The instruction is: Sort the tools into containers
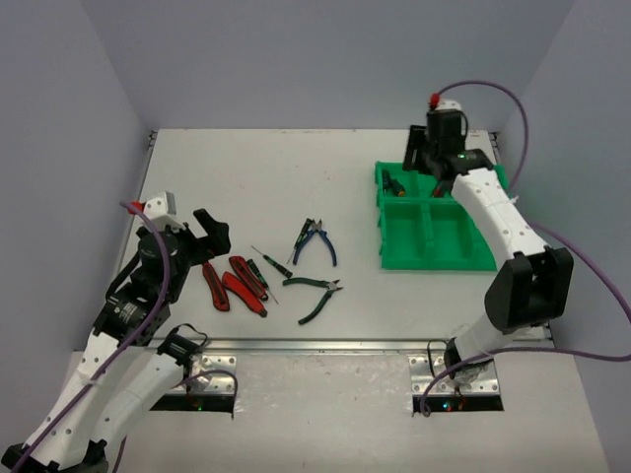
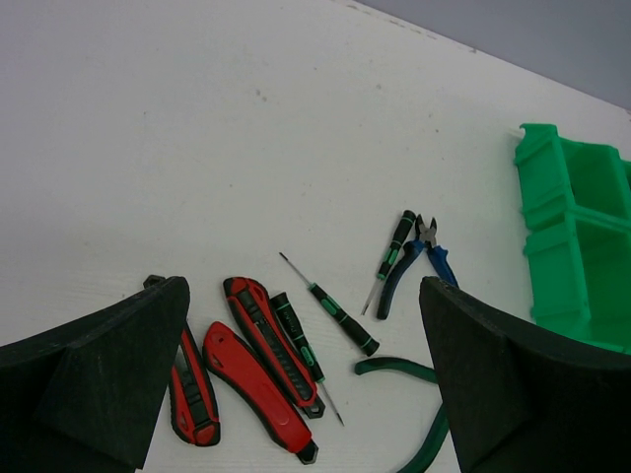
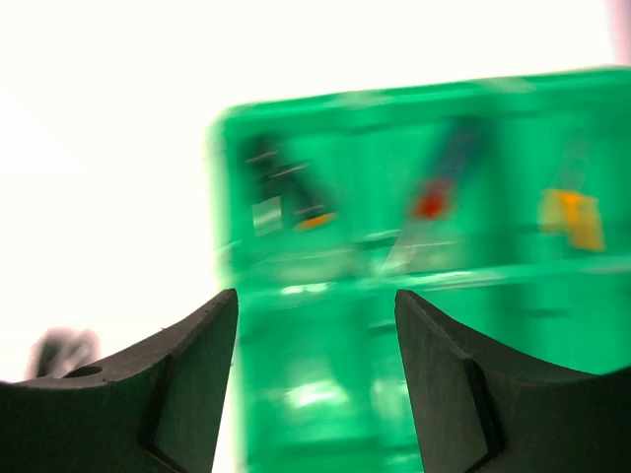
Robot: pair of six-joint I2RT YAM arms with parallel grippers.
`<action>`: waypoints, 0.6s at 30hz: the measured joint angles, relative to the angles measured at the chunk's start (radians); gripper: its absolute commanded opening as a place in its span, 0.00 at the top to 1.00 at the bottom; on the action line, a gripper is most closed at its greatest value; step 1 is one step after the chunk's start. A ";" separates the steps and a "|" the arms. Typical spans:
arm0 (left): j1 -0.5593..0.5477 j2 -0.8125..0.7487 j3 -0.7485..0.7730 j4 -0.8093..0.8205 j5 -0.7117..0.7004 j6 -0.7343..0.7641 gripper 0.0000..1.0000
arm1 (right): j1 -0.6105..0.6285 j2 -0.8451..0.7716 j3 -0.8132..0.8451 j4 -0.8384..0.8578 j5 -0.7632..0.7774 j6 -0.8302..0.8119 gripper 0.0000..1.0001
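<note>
Jaws are spread on both grippers, with nothing pinched.
Right gripper point(image 3: 315, 307) is held over the bright green six-compartment plastic tray point(image 1: 439, 264); left gripper point(image 2: 304, 286) is poised above the red-handled cutters point(image 2: 258, 379), which should be straddled squarely before closing.

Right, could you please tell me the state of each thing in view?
Left gripper: open, empty.
Right gripper: open, empty, over tray.
Tray: upright, partly filled.
Blue pliers: on table, handles spread.
Green pliers: on table, handles spread.
Red cutters: on table, unsorted.
Screwdrivers: on table, unsorted.
</note>
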 measured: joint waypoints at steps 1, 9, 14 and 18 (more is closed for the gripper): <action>0.000 0.004 0.000 0.000 -0.002 0.000 0.00 | 0.077 -0.031 -0.036 0.028 -0.014 0.000 0.33; 0.002 0.034 0.000 -0.001 -0.014 0.000 0.00 | 0.531 -0.028 -0.295 0.134 -0.070 0.057 0.16; 0.005 0.053 0.000 0.000 -0.017 0.000 0.00 | 0.666 0.110 -0.280 0.143 -0.024 0.083 0.01; 0.017 0.057 0.000 0.000 -0.015 0.000 0.00 | 0.751 0.172 -0.276 0.143 0.018 0.118 0.01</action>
